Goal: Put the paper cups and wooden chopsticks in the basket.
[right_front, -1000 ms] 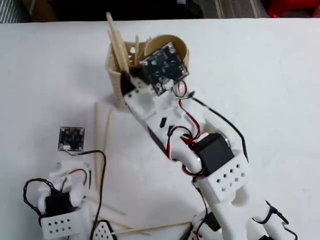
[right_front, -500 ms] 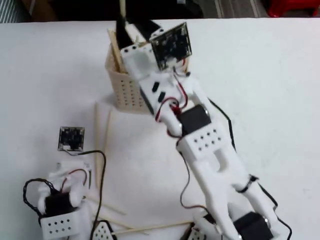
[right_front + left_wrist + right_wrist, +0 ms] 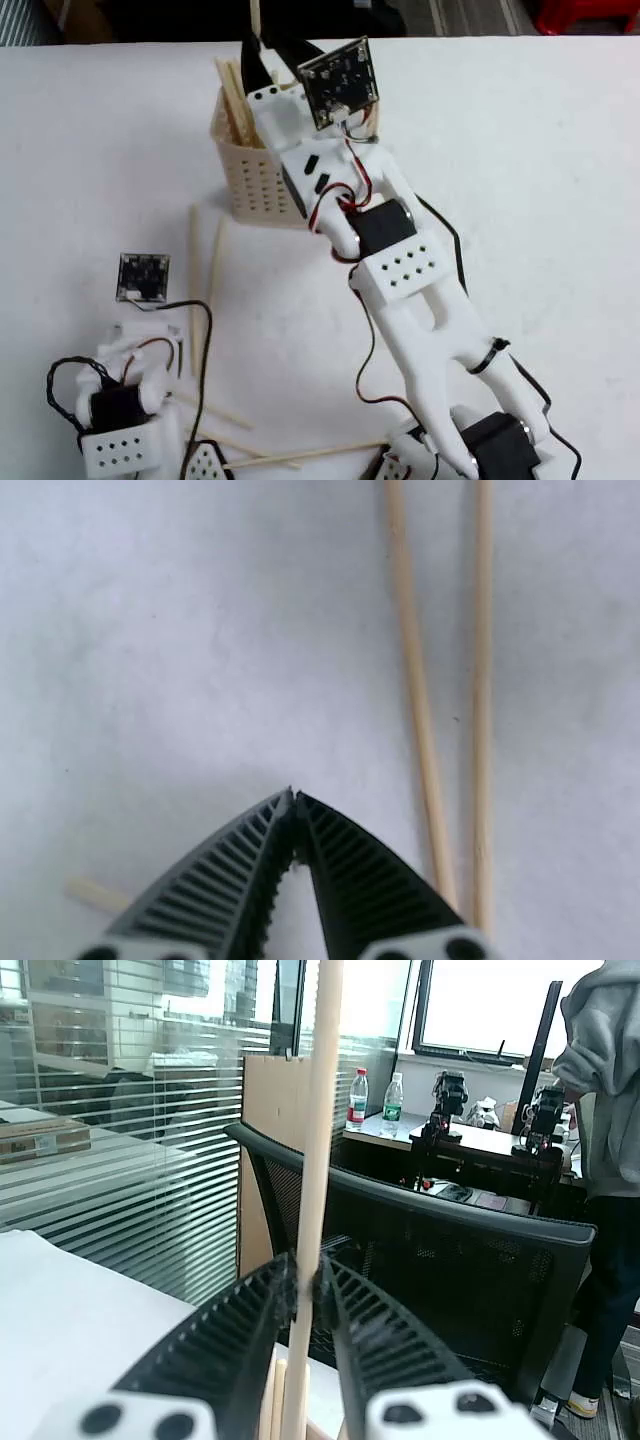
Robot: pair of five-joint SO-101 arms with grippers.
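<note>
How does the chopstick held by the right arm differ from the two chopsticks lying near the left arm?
Pose: the held chopstick stands upright; the two chopsticks lie flat, side by side.
Support: the held chopstick is clamped in the right gripper, jaws shut, over the basket; the two chopsticks rest on the table beside the left gripper's shut jaws, untouched.
Shared: all are plain light wood.

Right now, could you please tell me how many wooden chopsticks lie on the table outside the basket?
5 chopsticks: two side by side near the basket; three scattered at the table's near edge. Others may be hidden beneath the arms.
</note>
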